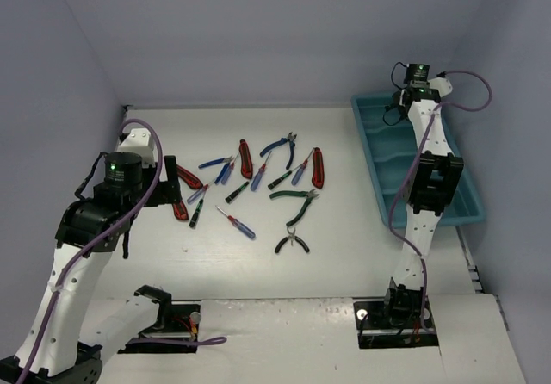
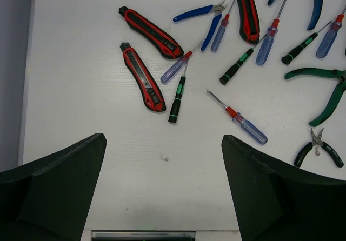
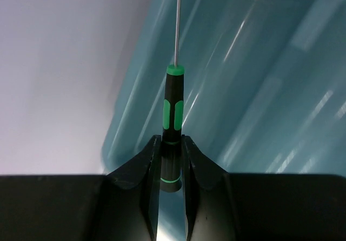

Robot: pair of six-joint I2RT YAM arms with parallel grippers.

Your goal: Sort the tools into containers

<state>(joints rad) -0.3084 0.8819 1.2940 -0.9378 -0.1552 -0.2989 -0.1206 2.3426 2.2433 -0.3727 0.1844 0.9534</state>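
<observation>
Several tools lie scattered mid-table (image 1: 258, 182): red-black utility knives (image 2: 150, 26), blue pliers (image 2: 203, 14), green pliers (image 2: 324, 89), small black pliers (image 2: 319, 149) and slim screwdrivers (image 2: 238, 119). My left gripper (image 2: 163, 136) hangs open above bare table, just short of the two left knives, with nothing between its fingers. The teal tray (image 1: 379, 151) runs along the right side. My right gripper (image 3: 172, 139) is over the tray's far end (image 1: 400, 108), shut on the butt of a black-and-green screwdriver (image 3: 173, 106). Its shaft points away over a teal compartment (image 3: 259, 89).
Pale walls close in the table at the back, left and right. The right arm (image 1: 430, 186) stretches along above the tray. A purple cable (image 1: 151, 156) loops over the left arm. Both arm bases sit at the near edge.
</observation>
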